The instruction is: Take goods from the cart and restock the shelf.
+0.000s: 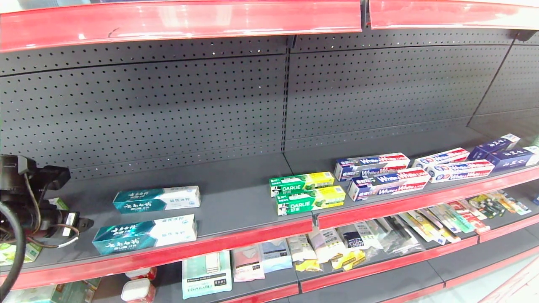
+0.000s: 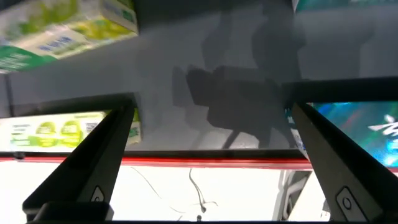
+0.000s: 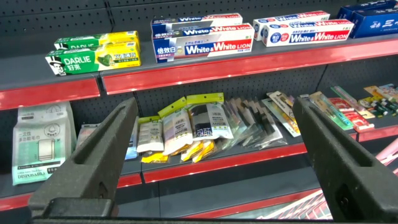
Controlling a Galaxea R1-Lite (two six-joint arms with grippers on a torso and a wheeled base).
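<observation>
Hovering over the shelf (image 2: 186, 56) with left gripper (image 2: 210, 104) released, green box (image 2: 62, 130) at one side, teal box (image 2: 357, 127) at the other, and right gripper (image 3: 214, 102) gaping, facing packets (image 3: 186, 127).

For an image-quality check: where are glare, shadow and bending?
Head view: white glare on the top red strip; the shelf edge looks curved. Left wrist view: dark shadow on the grey shelf. Right wrist view: toothpaste boxes evenly lit.

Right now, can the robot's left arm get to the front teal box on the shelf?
Probably yes. The left gripper is open over the shelf, and the front teal box lies close beside it, with only bare shelf between them.
</observation>
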